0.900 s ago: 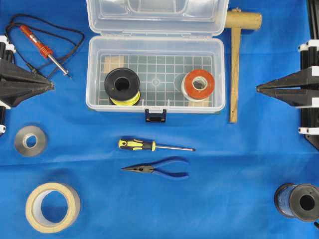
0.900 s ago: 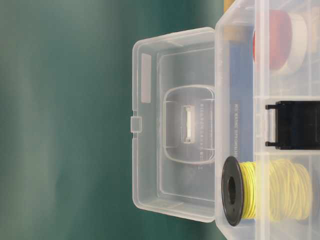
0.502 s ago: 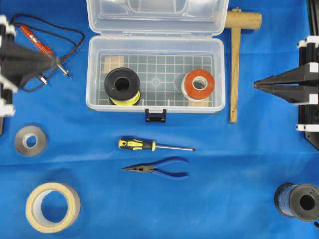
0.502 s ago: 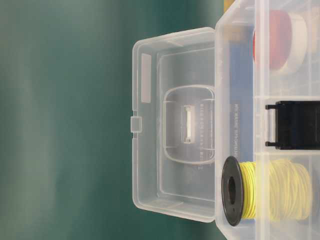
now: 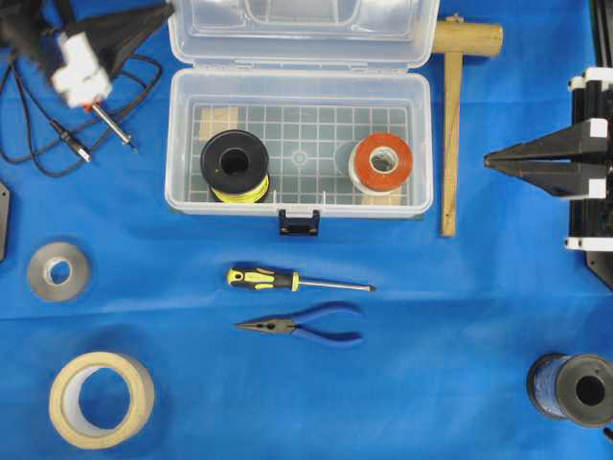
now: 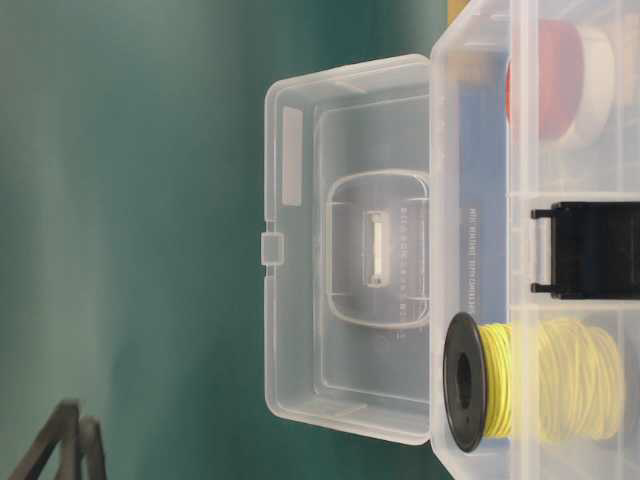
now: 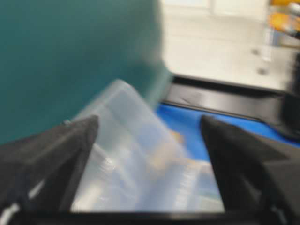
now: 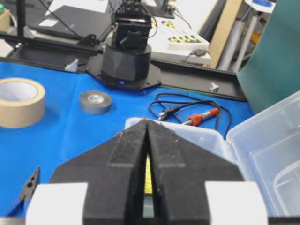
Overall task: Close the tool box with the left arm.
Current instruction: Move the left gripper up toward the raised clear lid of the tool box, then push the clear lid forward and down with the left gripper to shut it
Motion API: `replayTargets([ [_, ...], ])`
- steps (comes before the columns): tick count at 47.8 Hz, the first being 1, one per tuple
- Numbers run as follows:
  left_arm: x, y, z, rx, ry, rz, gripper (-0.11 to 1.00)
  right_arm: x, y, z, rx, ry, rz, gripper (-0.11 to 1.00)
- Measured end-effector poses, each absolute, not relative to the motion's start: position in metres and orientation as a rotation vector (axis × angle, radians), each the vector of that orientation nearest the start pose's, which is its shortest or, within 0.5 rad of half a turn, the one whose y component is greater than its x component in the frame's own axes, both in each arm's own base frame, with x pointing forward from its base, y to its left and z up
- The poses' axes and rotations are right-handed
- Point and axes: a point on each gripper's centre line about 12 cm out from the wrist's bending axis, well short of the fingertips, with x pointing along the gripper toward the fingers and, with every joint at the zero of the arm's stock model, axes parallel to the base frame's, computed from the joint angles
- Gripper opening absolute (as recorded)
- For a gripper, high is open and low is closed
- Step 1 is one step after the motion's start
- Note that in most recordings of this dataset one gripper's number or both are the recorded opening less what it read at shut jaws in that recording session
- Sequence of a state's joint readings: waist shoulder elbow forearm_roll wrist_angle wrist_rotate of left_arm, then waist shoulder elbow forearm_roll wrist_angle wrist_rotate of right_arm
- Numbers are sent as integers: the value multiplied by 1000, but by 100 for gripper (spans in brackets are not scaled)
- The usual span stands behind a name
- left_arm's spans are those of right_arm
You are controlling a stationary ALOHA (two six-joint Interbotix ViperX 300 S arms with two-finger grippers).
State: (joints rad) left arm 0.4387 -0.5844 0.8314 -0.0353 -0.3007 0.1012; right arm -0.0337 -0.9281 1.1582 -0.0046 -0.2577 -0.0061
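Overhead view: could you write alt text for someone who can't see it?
A clear tool box sits open on a blue table, holding two wire spools, while the left arm's open fingers reach toward its raised lid. A screwdriver, pliers and tape rolls lie around it.

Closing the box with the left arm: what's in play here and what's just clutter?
In play:
- tool box, lid open
- left claw, open, near the lid's left corner

Clutter:
- soldering iron
- screwdriver
- pliers
- masking tape
- grey tape
- mallet
- blue spool
- right claw, shut
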Motion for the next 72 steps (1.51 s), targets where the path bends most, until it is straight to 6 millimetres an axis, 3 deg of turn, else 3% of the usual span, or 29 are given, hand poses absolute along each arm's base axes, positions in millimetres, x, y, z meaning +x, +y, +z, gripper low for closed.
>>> replayTargets([
  [13, 302, 186, 339, 132, 117, 550, 93, 209, -7, 286, -11, -9, -33, 0],
  [24, 336, 234, 319, 94, 319, 577, 93, 211, -10, 282, -10, 6, -45, 0],
  [35, 353, 269, 290, 34, 485, 592, 93, 213, -12, 278, -10, 29, -54, 0],
  [42, 360, 275, 270, 1, 587, 574, 93, 214, -12, 277, -11, 40, -55, 0],
  [52, 364, 277, 259, -40, 704, 548, 93, 214, -12, 277, -9, 40, -57, 0],
  [72, 371, 259, 266, -52, 800, 487, 93, 214, -12, 273, -9, 54, -57, 0],
])
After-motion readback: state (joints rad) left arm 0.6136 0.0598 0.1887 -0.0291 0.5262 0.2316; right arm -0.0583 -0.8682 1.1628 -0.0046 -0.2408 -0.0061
